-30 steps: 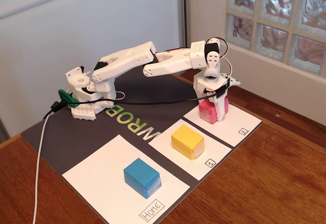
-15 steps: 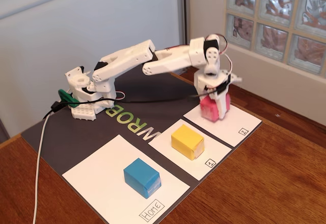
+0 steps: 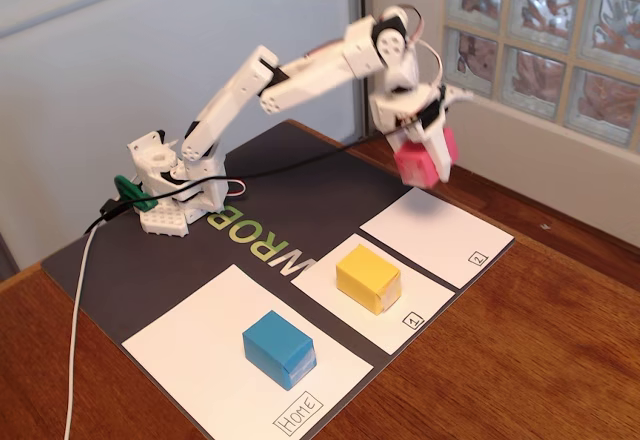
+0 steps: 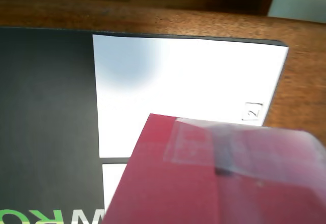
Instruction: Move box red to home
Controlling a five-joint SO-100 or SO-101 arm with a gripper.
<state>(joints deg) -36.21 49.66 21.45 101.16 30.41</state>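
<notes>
The red box (image 3: 424, 160) hangs in the air above the sheet labelled "2" (image 3: 437, 236), with my gripper (image 3: 428, 140) shut on it. In the wrist view the red box (image 4: 214, 178) fills the lower right, with clear tape across its top, and my fingers are hidden behind it. The same sheet "2" (image 4: 188, 81) lies bare below it in the wrist view. The home sheet (image 3: 200, 345) sits at the front left of the fixed view with its "Home" label (image 3: 298, 411) at the near corner. A blue block (image 3: 279, 349) stands on it.
A yellow block (image 3: 368, 278) sits on the sheet labelled "1" (image 3: 330, 265) between the other two sheets. All sheets lie on a dark mat (image 3: 290, 205) on a wooden table (image 3: 520, 360). A cable (image 3: 75, 340) trails off the arm base at the left.
The arm has risen and lifted the red box off sheet "2", which now lies bare. The blue and yellow blocks have not moved.
</notes>
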